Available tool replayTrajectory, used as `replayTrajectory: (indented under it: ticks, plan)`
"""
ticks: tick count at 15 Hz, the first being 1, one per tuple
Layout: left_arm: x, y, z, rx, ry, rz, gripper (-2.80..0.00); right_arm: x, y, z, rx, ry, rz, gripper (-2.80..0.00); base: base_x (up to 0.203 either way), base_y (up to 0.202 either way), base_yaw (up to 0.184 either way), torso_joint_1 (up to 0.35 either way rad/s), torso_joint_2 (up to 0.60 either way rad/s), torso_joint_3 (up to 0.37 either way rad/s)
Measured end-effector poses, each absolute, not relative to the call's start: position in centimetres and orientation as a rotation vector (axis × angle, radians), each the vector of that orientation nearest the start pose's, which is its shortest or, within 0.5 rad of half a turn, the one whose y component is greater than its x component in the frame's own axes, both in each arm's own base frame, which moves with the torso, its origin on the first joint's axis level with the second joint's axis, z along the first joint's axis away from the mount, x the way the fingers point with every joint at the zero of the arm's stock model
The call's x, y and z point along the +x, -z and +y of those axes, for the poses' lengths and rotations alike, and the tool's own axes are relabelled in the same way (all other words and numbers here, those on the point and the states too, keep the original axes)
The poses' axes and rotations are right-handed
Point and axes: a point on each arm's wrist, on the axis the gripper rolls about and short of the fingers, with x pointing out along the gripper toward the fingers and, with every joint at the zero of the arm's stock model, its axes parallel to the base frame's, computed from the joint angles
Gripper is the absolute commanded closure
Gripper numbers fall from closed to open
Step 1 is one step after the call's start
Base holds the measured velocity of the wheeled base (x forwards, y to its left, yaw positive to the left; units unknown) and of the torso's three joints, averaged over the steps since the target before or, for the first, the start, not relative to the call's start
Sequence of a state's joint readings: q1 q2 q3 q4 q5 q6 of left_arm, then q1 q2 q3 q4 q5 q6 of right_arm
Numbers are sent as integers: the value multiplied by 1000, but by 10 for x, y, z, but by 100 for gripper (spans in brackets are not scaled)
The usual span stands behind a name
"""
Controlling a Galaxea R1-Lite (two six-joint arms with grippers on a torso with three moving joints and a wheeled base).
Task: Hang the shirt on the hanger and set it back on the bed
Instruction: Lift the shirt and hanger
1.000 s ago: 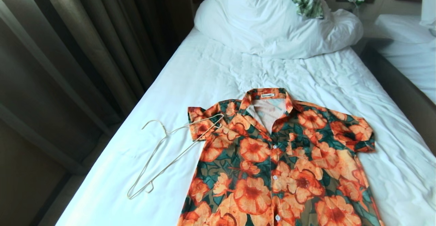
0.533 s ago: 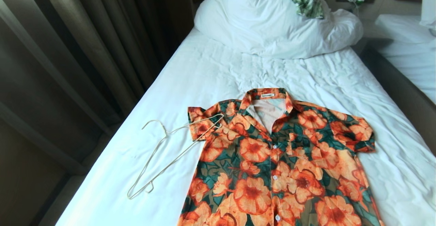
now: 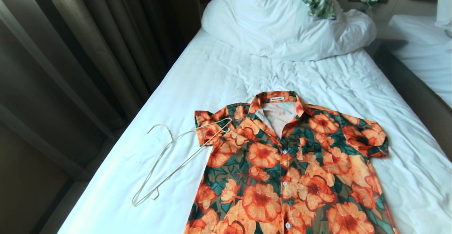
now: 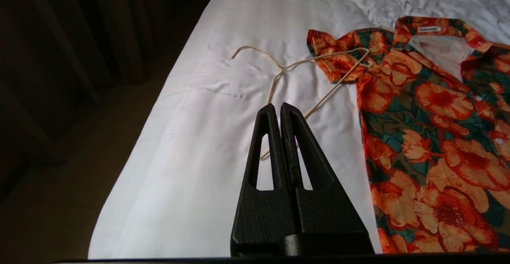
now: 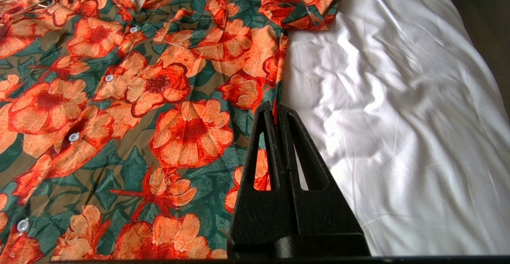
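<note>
You see the shirt (image 3: 289, 163) spread flat and buttoned on the bed (image 3: 219, 71), collar toward the pillow (image 3: 282, 25). The hanger (image 3: 176, 160) lies flat beside it on the sheet, one end resting on the shirt's sleeve. Your left gripper (image 4: 280, 106) hangs above the bed's edge, fingers pressed together and empty, with the hanger just beyond its tips. Your right gripper (image 5: 275, 106), also closed and empty, sits over the shirt's other side seam, apart from the cloth.
</note>
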State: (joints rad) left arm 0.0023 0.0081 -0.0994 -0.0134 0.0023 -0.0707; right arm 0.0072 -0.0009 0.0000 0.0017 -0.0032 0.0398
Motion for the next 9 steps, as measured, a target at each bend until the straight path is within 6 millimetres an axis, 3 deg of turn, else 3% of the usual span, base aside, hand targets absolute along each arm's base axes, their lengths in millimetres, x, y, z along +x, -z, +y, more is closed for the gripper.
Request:
replayTrajectory:
  ticks: [5,9]
  plan:
    - [-30,-161,-2,-89,148,-102,0,-23,-75,0,40,-4,1,0,0,0,0,0,0,0]
    - [-6,-208,-2,-155,367,43,0,-23,-75,0,40,-4,1,0,0,0,0,0,0,0]
